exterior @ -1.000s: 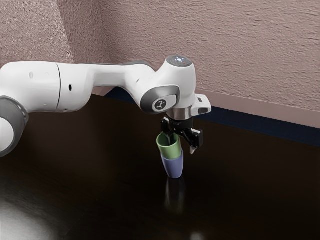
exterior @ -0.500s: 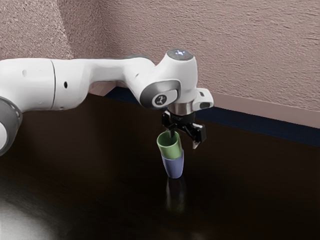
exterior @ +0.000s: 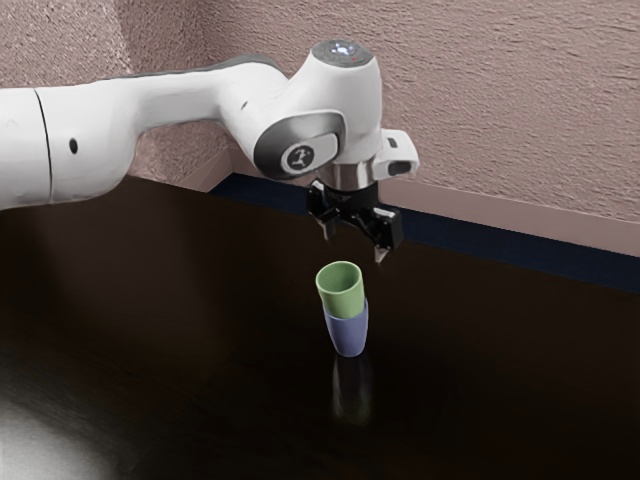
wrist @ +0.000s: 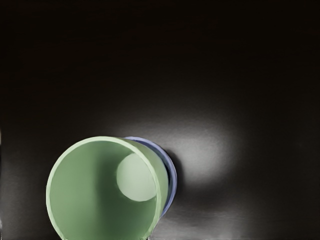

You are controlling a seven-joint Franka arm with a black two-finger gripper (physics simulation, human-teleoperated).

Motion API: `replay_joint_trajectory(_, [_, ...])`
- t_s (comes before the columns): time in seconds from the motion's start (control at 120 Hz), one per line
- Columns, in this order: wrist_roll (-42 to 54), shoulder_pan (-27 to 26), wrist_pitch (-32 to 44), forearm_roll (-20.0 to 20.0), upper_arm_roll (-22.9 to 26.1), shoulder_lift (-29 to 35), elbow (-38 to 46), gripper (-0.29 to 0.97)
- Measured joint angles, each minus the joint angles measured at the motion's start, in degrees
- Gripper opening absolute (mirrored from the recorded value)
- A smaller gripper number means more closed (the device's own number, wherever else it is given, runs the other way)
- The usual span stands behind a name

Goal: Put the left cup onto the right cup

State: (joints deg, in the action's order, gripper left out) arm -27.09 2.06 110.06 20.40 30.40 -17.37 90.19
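**Q.** What stands at the blue cup in the exterior view?

**A.** The blue cup is upright on the dark bench. The green cup sits in its mouth. The green cup's lower part is hidden inside the blue cup, and its rim is above the blue cup's rim, leaning a little toward the exterior view's left. The gripper hovers above the blue cup with its jaws apart, touching neither cup and holding nothing.

**Q.** What does the wrist view add?

**A.** It looks down into the green cup. A crescent of the blue cup's rim shows along one side of it, so the two rims appear off-centre. Part of that offset may be the viewing angle.

**Q.** How far along is the task?

**A.** By judgement, the placement looks made, with the gripper free above the blue cup. Whether the green cup's base rests fully down inside the blue cup is hidden.

**Q.** What could go wrong from here, and why?

**A.** There are two risks.
- **Crooked seating:** If the lean means the green cup is wedged crookedly, it could shift or tip out of the blue cup.
- **Sideways sweep:** A sideways move made low over the blue cup could catch the green rim with a fingertip. The blue cup's base is narrower than its mouth, so a knock might topple both.

Moving straight up from the blue cup before going sideways would avoid the second risk.
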Motion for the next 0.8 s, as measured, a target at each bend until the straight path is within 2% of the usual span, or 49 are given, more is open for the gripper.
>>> replay_joint_trajectory(0.267, [1.1,0.2,-4.2,-3.6,-4.3,6.2,0.0,0.68])
replay_joint_trajectory(0.433, [3.0,0.2,-6.9,-6.4,-9.6,10.0,0.0,0.68])
replay_joint_trajectory(0.608, [6.3,0.1,-10.0,-9.1,-17.3,13.8,0.0,0.68])
replay_joint_trajectory(0.8, [10.3,2.1,-14.8,-10.2,-23.8,17.6,-0.1,0.68])
